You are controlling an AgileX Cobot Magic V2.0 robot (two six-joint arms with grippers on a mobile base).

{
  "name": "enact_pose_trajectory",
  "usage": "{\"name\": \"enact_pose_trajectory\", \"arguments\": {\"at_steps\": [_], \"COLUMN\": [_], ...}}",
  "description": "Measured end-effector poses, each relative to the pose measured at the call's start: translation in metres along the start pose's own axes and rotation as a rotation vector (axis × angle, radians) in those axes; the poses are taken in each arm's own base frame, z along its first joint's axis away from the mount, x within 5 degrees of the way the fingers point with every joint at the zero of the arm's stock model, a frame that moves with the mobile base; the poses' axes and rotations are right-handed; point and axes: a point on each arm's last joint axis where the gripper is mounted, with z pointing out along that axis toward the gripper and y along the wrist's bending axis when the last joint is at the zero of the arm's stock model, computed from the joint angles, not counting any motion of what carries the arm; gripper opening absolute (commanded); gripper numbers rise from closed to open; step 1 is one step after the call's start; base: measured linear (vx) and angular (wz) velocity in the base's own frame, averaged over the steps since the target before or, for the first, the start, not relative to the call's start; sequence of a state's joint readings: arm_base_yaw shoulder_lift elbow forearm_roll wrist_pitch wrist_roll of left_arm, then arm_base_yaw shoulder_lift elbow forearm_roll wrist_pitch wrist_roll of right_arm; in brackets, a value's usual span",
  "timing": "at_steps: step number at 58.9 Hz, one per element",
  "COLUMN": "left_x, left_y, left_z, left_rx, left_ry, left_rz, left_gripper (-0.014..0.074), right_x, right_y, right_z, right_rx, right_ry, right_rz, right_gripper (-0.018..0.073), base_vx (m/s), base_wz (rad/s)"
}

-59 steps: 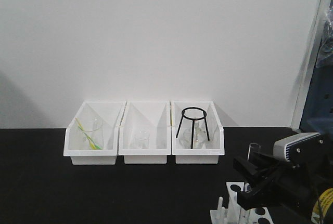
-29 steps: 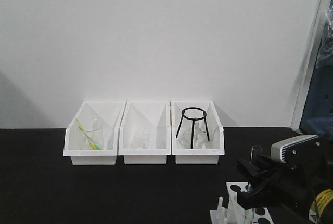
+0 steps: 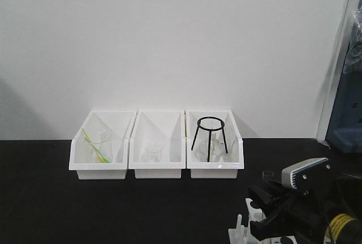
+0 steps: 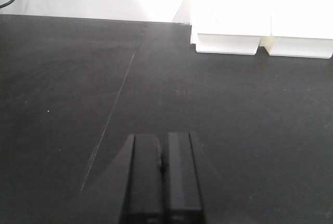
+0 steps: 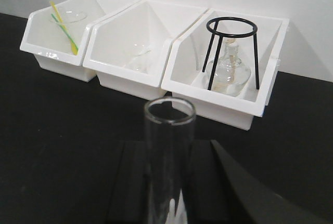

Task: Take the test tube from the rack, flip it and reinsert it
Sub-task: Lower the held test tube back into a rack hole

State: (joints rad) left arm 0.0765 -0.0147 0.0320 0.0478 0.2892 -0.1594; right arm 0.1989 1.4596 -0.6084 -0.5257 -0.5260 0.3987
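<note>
three cameras — one fixed in front, one on each wrist

the front view looks level across the black table [image 3: 113,210] at the far white wall, with the three white bins [image 3: 156,145] mid-distance and the right arm at the near right corner. the right wrist view sits low and close behind its gripper [image 5: 169,193], looking forward and slightly down past the test tube [image 5: 167,167] at the same three bins [image 5: 156,63] — the part it shares with the front view. the left wrist view hovers near the tabletop behind its own fingers [image 4: 145,177], facing the far edge; it catches only the bins' lower fronts [image 4: 260,42] at upper right.
</note>
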Motion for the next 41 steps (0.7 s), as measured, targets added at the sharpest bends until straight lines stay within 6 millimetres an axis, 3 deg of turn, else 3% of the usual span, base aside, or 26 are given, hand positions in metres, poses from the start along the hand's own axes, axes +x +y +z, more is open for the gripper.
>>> {"name": "enact_pose_trajectory", "arguments": {"at_steps": [14, 30, 41], "left_x": [0.000, 0.000, 0.000], "left_y": [0.000, 0.000, 0.000], "left_z": [0.000, 0.000, 0.000], "left_rx": [0.000, 0.000, 0.000], "left_ry": [0.000, 0.000, 0.000], "left_rz": [0.000, 0.000, 0.000], "left_gripper": [-0.0006, -0.0006, -0.0006], "right_x": [0.031, 0.045, 0.049], "right_y": [0.006, 0.008, 0.009], "right_z": [-0.004, 0.003, 0.005], "right_rx": [-0.034, -0.065, -0.078], "right_ry": [-0.015, 0.028, 0.042], "right_rz": [0.034, 0.017, 0.046], "right_gripper": [0.0148, 0.0160, 0.0258], "base_vx": [0.00, 0.00, 0.00], "base_wz": [0.00, 0.00, 0.00]}}
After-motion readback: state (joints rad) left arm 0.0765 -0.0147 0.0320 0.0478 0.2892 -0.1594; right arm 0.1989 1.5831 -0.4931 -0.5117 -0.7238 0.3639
